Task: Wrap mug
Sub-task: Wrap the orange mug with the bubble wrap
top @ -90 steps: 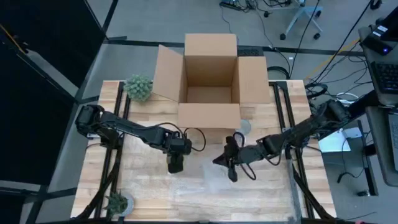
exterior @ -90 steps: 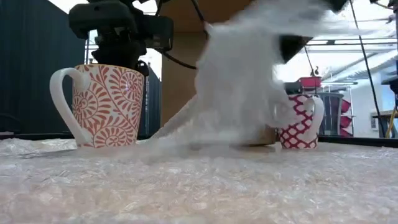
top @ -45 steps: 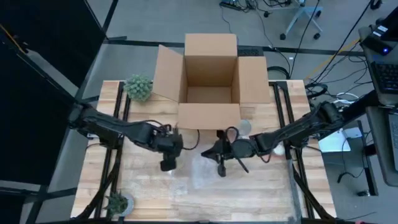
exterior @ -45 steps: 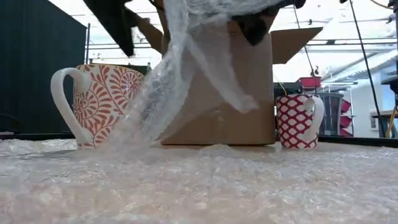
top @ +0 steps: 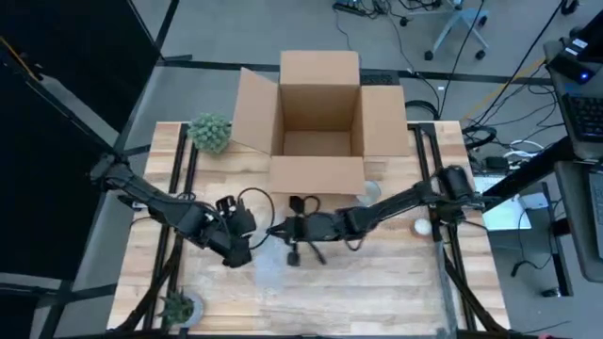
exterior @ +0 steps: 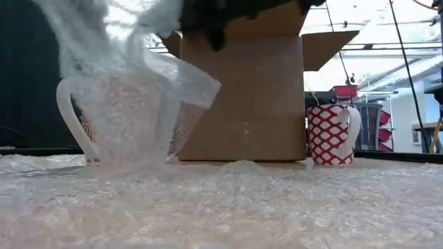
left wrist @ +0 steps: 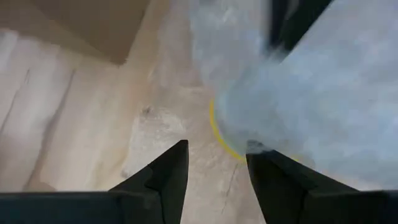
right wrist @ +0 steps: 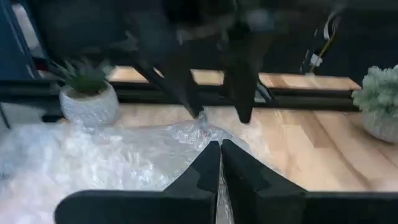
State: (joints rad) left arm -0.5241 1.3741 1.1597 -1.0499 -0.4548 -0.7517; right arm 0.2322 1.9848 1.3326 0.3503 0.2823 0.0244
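Observation:
A white mug with an orange swirl pattern [exterior: 73, 117] stands upright on the bubble wrap sheet [exterior: 228, 200]. A raised flap of that sheet [exterior: 149, 76] now drapes over the mug. The left wrist view shows the mug's yellow inner rim [left wrist: 216, 134] under the wrap. My right gripper [top: 288, 237] is above the mug, shut on the flap. My left gripper [top: 238, 252] stands open just left of the mug, and its fingers [left wrist: 171, 177] hold nothing. My right gripper pinches the bubble wrap's raised flap [right wrist: 208, 134] between its two shut fingers. It reaches in from the table's right side, slanting down. The flap hangs slack below the fingers, over the mug's top and side. The rest of the sheet lies on the table.
An open cardboard box [top: 318, 122] stands at the far middle of the table. A second mug with a red lattice pattern [exterior: 333, 135] stands beside the box on the right. A small plant [top: 209, 133] sits at the far left, and another plant [top: 177, 306] at the near left corner.
My right gripper has moved toward the table's left edge, carrying the flap of bubble wrap up and over the orange mug, which now shows only through the wrap. My left gripper has drawn back toward the table's left, away from the mug.

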